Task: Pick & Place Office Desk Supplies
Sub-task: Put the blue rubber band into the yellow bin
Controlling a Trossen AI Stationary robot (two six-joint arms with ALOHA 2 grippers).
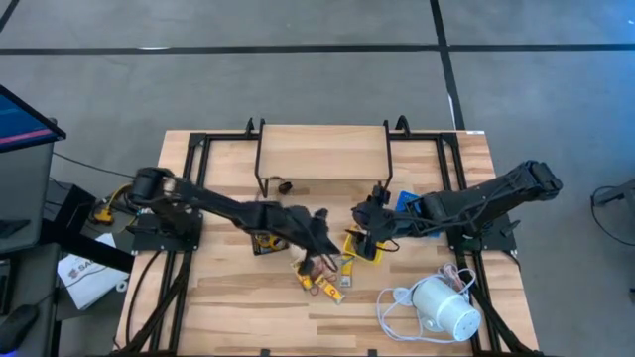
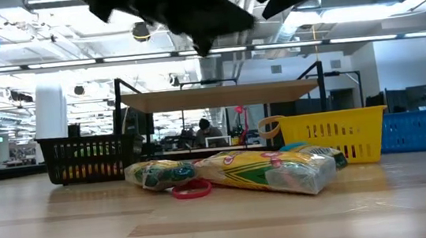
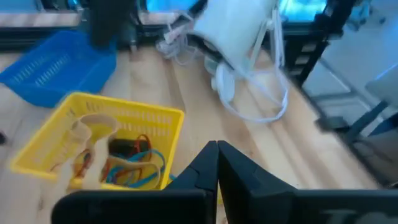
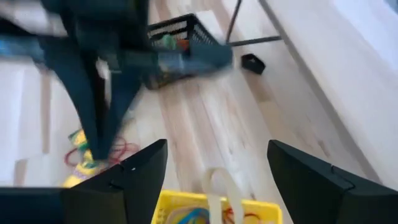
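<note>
Nearest in the low view lie two crayon packs and one red rubber band at table centre. Left gripper, fingers pressed shut and empty, hangs over them. Right gripper, fingers spread, hovers above the yellow tray, at three o'clock. Black mesh tray sits at nine o'clock.

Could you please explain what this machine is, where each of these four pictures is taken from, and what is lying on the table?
Two dark robot arms work at a wooden table. One picture looks straight down, one looks level across the tabletop, and two come from cameras on the wrists. The left gripper is shut with nothing visible between its fingers; the right gripper is open above the yellow tray, which holds rubber bands. Yellow packets, a red band, a black basket, a blue tray and a white corded device lie around.
</note>
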